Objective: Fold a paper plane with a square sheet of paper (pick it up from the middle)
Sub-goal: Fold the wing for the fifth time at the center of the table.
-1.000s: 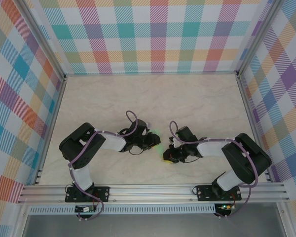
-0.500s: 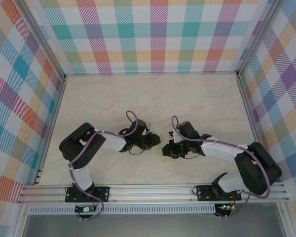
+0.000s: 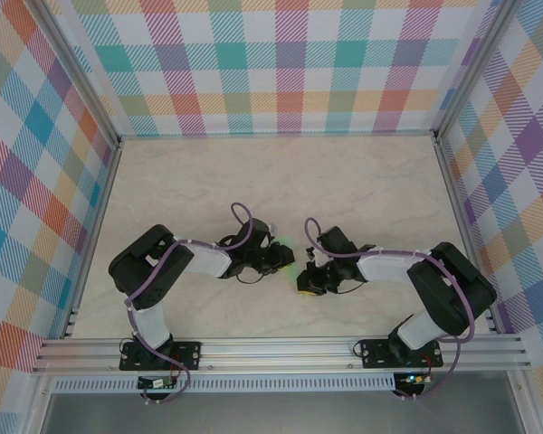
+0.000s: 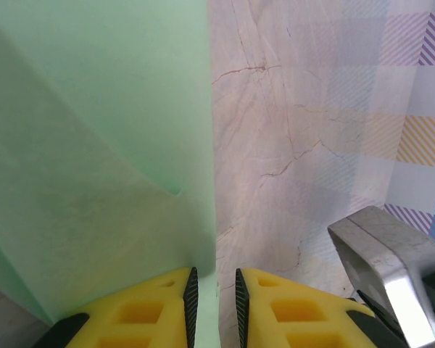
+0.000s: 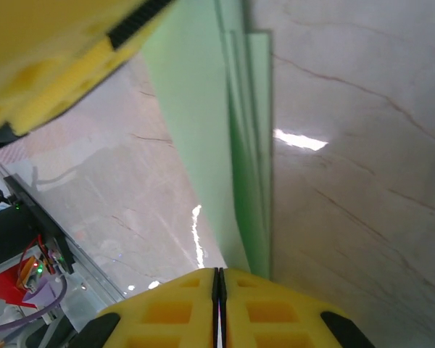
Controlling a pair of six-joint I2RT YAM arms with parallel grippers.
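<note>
The square sheet of paper (image 4: 116,145), pale green, is folded into several layers with a diagonal crease. From above just a green sliver of it (image 3: 292,262) peeks out between the two hands at the table's middle. My left gripper (image 4: 214,272) (image 3: 281,260) has its jaws a narrow gap apart, and the paper's straight edge runs into that gap. In the right wrist view the paper (image 5: 203,130) narrows toward my right gripper (image 5: 219,270) (image 3: 306,282). That gripper is shut with nothing between its pads, and the layered edge passes beside its right finger.
Plaid walls and aluminium rails (image 3: 281,348) box in the marble-patterned table (image 3: 281,181), which stretches far beyond the hands. A grey metal part (image 4: 391,268) sits close on the right in the left wrist view. The left gripper's yellow finger (image 5: 51,65) hangs above the paper.
The right arm swung its elbow out to the right half a second ago and has come back; its gripper stays at the paper. The left arm has not moved.
</note>
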